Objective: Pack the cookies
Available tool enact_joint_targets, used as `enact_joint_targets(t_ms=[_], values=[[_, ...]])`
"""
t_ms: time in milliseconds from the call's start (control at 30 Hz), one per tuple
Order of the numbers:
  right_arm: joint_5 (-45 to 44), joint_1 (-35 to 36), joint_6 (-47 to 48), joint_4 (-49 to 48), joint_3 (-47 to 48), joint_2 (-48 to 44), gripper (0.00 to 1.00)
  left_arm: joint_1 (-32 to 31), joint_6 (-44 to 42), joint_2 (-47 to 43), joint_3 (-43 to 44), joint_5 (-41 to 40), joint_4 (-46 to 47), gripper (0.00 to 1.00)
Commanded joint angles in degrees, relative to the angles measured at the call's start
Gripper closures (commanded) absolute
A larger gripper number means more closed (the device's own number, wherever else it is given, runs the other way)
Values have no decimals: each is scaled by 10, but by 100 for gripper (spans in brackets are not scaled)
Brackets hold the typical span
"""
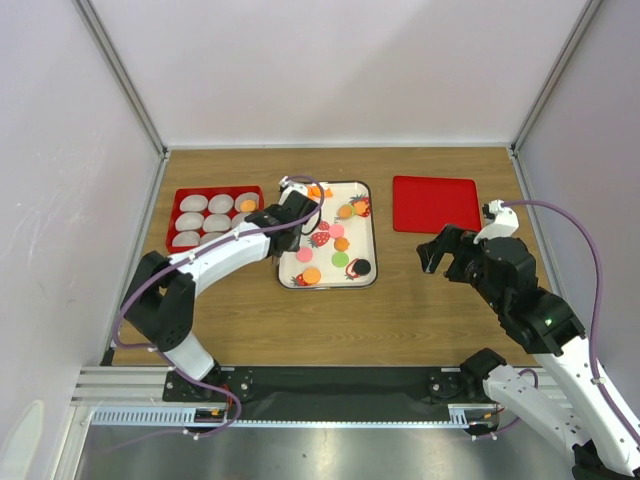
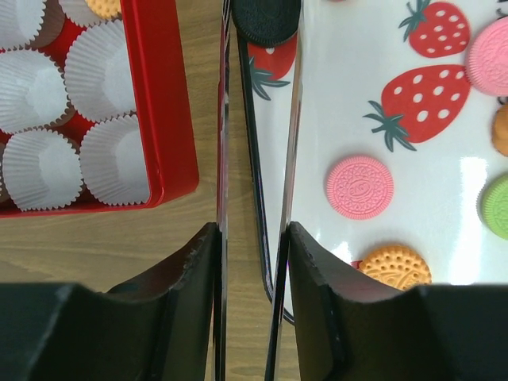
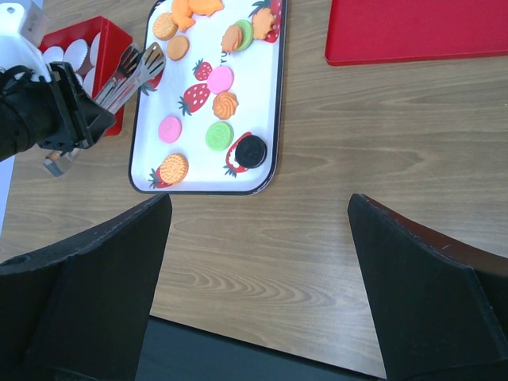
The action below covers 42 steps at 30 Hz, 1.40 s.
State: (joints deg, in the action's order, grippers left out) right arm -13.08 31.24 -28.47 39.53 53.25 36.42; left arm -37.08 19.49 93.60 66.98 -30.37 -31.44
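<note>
- Left gripper [image 2: 252,238]: fills the bottom of its wrist view, fingers pressed onto the handle of metal tongs [image 3: 133,70]. The blades run up the frame.
- Table [image 1: 400,310]: wood, everything sits on it.
- Tray [image 1: 374,240]: strawberry print, centre of the top view. Most cookies [image 1: 341,243] lie loose on it: orange, pink, green, one black at its lower right corner.
- Red box [image 1: 218,190]: just left of the tray, rows of pale paper cups [image 2: 40,167]. One cup at its upper right holds an orange cookie [image 1: 247,205]. The other cups in view look empty; some are hidden by the arm.
- Red lid [image 1: 436,203]: flat, upper right, well apart from the box.
- Right gripper [image 3: 258,202]: jaws spread wide, holding nothing, hovering over bare table right of the tray.
- Black cookie [image 2: 266,17]: at the tong tips, top of the left wrist view, over the tray's left rim. Looks pinched, but the other views don't confirm it.
- Step, my read: carrying a cookie from tray to box. Early, since nearly all cookies are unpacked.
- Next move: swing the tips left over the box wall to an empty cup, lower, then ease the squeeze to drop. Thin blades, so slip risk.
</note>
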Motion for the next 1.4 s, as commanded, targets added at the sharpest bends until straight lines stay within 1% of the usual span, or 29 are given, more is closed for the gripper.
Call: enact_joint_targets(t_ms=[0, 233, 367, 433, 533, 567, 633, 667, 867, 967, 1367], values=[[-12, -1, -1, -11, 1, -5, 0, 3, -16, -52, 33, 13, 16, 59], [-12, -1, -2, -16, -3, -3, 0, 3, -25, -96, 32, 39, 20, 59], [-12, -1, 1, -17, -3, -1, 0, 4, -23, -126, 32, 35, 15, 59], [-12, -1, 2, -18, -1, -1, 0, 19, -19, -151, 32, 34, 9, 59], [-11, 0, 3, -20, -2, 0, 0, 73, -8, -178, 28, 43, -2, 59], [-9, -1, 3, -21, -2, 1, 0, 109, -5, -183, 23, 55, -4, 59], [-7, -1, 4, -24, -3, 3, 0, 144, 3, -193, 11, 67, 2, 59], [-6, -1, 4, -26, -4, 4, 0, 173, 5, -199, -3, 69, 7, 59], [3, -1, 6, -35, -7, 7, 0, 260, 24, -175, -37, 116, 24, 59], [5, -3, 8, -36, -8, 6, 0, 285, 37, -161, -45, 140, 40, 59], [2, -2, 13, -27, -10, -4, 0, 312, 42, -105, -21, 146, 45, 59]])
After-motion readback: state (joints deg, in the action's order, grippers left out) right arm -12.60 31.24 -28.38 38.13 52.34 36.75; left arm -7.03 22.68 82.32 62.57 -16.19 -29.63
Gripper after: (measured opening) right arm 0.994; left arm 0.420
